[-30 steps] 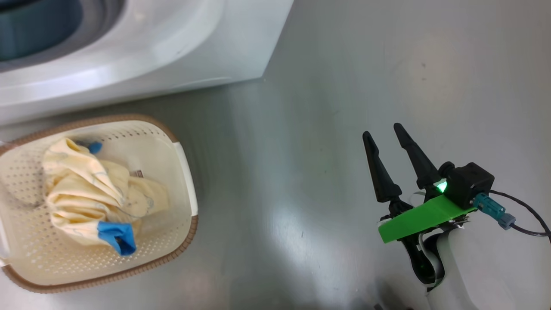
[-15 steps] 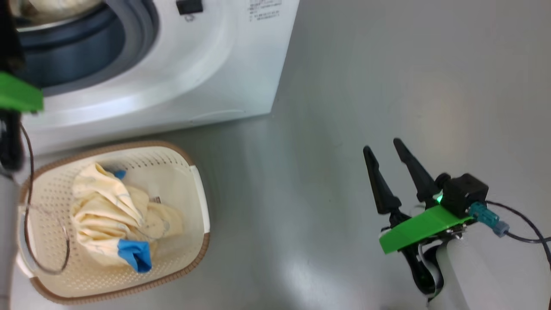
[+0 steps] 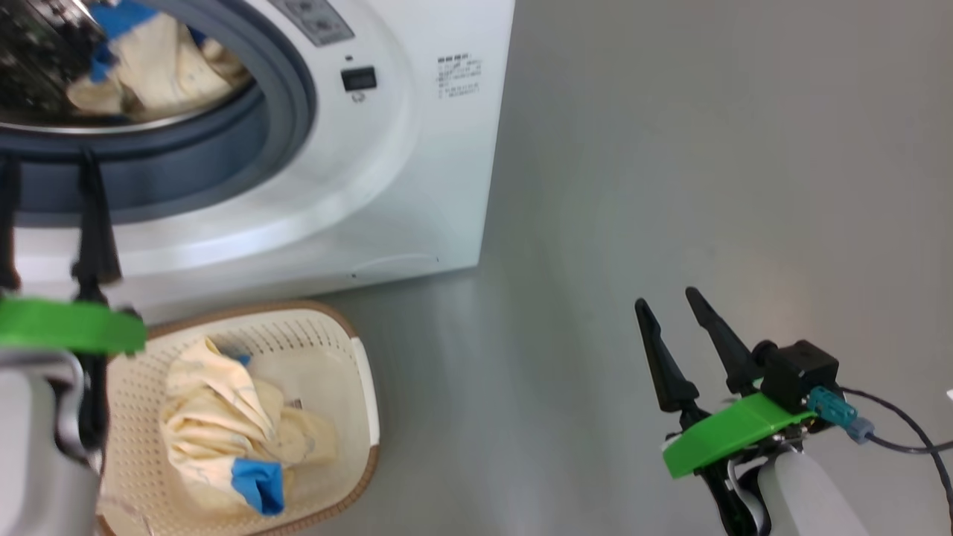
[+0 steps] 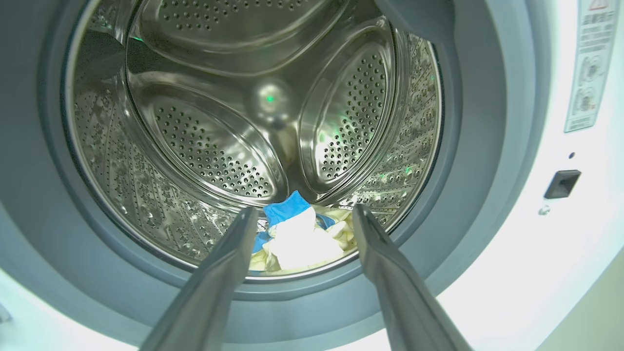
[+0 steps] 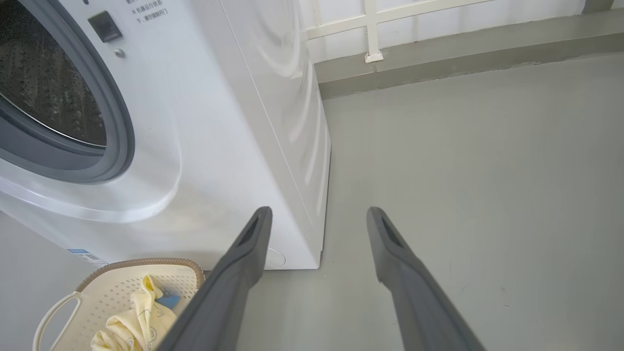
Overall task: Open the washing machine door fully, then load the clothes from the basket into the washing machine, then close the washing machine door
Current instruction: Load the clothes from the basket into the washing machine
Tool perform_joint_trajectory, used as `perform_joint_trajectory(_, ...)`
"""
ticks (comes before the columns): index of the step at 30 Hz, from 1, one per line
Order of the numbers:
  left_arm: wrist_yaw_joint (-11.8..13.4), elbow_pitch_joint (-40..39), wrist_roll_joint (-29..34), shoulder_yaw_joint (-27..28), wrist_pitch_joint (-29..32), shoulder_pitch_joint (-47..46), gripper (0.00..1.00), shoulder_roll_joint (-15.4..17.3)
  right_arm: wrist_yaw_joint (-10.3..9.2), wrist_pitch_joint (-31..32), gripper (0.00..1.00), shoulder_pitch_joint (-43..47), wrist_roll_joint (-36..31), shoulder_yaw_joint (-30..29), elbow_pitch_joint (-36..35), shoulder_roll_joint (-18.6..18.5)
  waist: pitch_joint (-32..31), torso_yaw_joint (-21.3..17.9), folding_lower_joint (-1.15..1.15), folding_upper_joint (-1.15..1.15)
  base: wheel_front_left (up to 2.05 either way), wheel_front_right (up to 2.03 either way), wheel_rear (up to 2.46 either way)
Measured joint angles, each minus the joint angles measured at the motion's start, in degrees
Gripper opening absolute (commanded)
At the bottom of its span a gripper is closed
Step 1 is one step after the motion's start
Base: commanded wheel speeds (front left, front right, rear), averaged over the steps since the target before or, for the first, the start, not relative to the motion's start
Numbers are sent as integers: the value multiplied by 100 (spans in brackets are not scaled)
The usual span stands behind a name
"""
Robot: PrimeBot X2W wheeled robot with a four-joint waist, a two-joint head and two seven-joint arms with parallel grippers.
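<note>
Left pincer (image 4: 304, 208) now before garment (image 4: 298, 241)

The left gripper (image 3: 48, 158) stands high at the left edge of the head view, its two dark fingers pointing up and set wide apart, with nothing between them. Its green wrist plate (image 3: 71, 335) sits atop a pale forearm (image 3: 37, 447). The right gripper (image 3: 665, 298) hangs low on the right, fingers likewise spread and empty, tilted slightly leftward, with a cable (image 3: 901, 439) at its wrist.
</note>
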Motion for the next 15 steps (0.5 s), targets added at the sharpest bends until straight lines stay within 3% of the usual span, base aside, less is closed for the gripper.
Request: perform_joint_trajectory(15, 91, -1456, 764, 795, 0, 2218, 100, -727, 0, 1, 100, 447, -193, -118, 96, 4, -1029, 131, 0, 0, 0, 0, 0)
